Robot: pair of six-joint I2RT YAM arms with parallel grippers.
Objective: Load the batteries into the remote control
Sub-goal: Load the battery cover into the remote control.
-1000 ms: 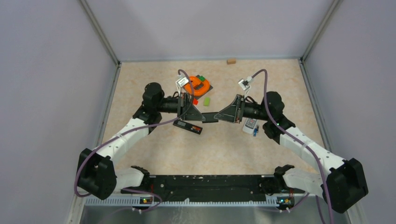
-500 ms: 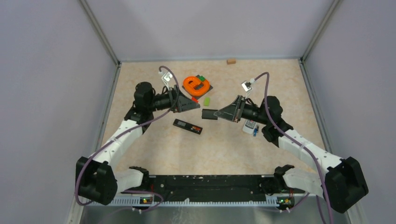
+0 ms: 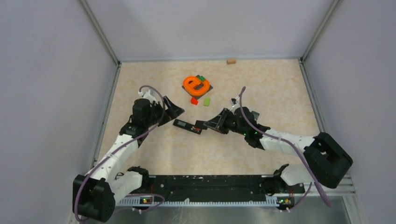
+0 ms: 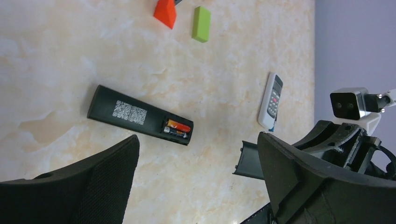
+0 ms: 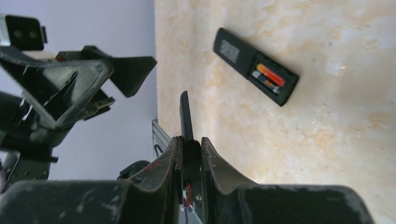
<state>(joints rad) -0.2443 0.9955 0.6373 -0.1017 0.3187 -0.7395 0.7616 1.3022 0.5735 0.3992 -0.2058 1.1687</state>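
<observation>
The black remote control [image 4: 133, 115] lies back-up on the table with its compartment uncovered. Two batteries [image 4: 177, 128], one orange-red, sit inside it; the batteries [image 5: 267, 77] also show in the right wrist view. My left gripper [image 4: 196, 186] hangs open above the table just left of the remote control [image 3: 186, 125], nothing between its fingers. My right gripper [image 5: 189, 140] is shut on the thin black battery cover [image 5: 185, 114], held edge-on near the remote's compartment end. In the left wrist view the battery cover [image 4: 247, 161] juts out beside my right arm.
A white remote [image 4: 271, 100] lies to the right, hidden under my right arm from above. A red block [image 3: 194, 100], a green block [image 3: 206, 101] and an orange ring toy [image 3: 196, 85] sit behind the black remote. A small wooden block [image 3: 230, 60] is at the back wall.
My left gripper let go of the cover, opened and drew back to the left. My right arm swung down and left, carrying the cover towards the black remote.
</observation>
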